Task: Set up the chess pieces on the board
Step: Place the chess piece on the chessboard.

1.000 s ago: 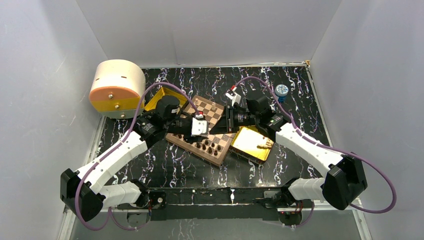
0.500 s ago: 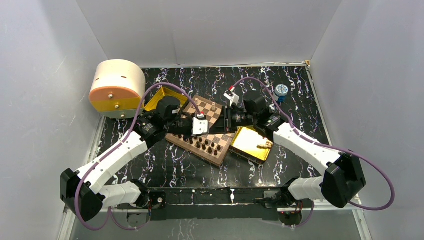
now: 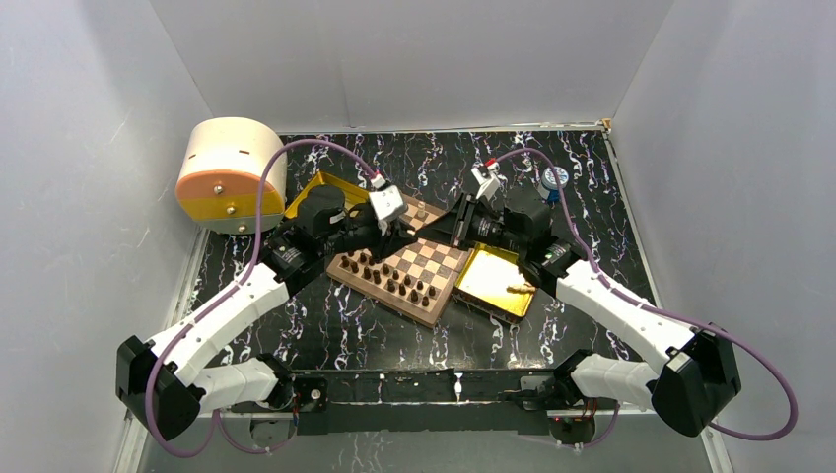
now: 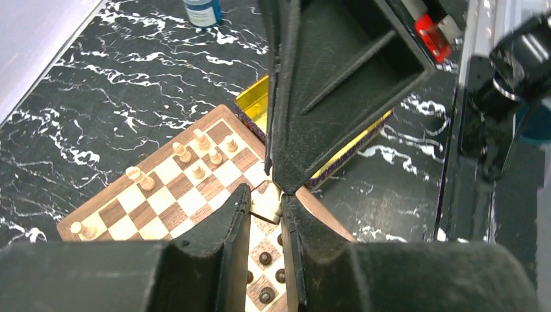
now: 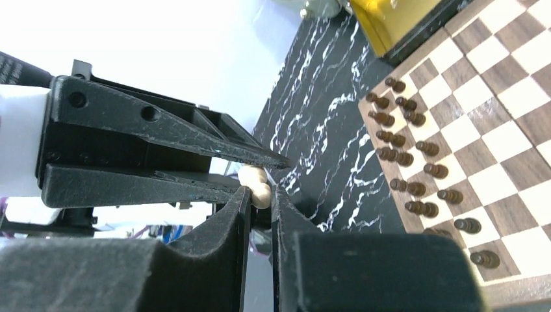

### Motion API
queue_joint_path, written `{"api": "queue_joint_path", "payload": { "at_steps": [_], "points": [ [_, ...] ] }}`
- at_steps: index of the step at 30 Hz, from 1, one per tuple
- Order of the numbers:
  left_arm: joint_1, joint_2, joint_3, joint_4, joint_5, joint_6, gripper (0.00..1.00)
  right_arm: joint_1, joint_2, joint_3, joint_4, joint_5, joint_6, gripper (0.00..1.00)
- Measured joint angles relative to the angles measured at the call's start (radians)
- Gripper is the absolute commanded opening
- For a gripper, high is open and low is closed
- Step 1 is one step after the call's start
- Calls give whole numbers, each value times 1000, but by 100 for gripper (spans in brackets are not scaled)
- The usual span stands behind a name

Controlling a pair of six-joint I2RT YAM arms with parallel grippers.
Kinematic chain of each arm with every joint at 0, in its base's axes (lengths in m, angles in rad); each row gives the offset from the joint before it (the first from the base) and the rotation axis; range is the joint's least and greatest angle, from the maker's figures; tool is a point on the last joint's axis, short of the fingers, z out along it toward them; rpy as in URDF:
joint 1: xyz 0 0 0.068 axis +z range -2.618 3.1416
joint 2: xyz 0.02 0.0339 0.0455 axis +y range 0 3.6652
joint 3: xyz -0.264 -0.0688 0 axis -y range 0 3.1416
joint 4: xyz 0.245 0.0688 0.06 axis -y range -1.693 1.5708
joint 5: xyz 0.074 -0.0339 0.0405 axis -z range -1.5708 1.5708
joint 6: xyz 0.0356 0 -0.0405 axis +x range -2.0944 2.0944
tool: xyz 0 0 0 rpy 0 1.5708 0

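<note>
Both arms are raised over the board [image 3: 449, 258], tips meeting in mid-air

- left pincer [image 4: 265, 199]: jaws nearly together, clamped on a light chess piece [image 5: 255, 178]
- right pincer [image 5: 260, 191]: jaws also pinched in on that same piece, coming at it from the opposite side. So both have hold of it at once
- the piece is off the board. In the left wrist view it hangs over the board's edge next to the right gold tray [image 3: 488, 276]. I can't tell which chessman it is

Board sits skewed on the black marbled counter [image 3: 296, 325], between the two gold trays
- dark chess pieces [image 3: 394, 286]: two rows along the board edge facing the left arm's base. They look upright in the right wrist view
- other light chess pieces [image 4: 202, 139]: a handful stand loosely spread across the far squares, not in a full row
- a few more light ones [image 3: 521, 288] lie in the right gold tray, at its right side
- left gold tray [image 3: 313, 189] is mostly hidden behind the left arm, contents can't be made out

Elsewhere on the counter
- cream and orange drum-shaped box [image 3: 230, 172] at the far left corner
- small blue-capped jar [image 3: 555, 178] at far right, well apart from the board
</note>
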Motion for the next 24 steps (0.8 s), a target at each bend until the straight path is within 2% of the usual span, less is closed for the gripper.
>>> {"api": "queue_joint_path", "payload": {
  "at_steps": [5, 6, 12, 17, 18, 24],
  "points": [
    [1, -1, -23, 99, -79, -198, 1, -4, 2, 0, 55, 56, 12, 0],
    [1, -1, -29, 119, -92, -233, 4, -5, 3, 0, 65, 64, 13, 0],
    [0, 10, -43, 156, -165, -362, 46, -6, 21, 1, 92, 99, 4, 0],
    [-2, 26, -43, 137, -216, -407, 77, -2, 21, 22, 31, 146, -60, 0],
    [-2, 26, -44, 130, -224, -413, 87, -2, 21, 30, 14, 158, -76, 0],
    [-2, 24, -63, 91, -290, -426, 92, -2, 47, 108, -101, 244, -207, 0]
  ]
}}
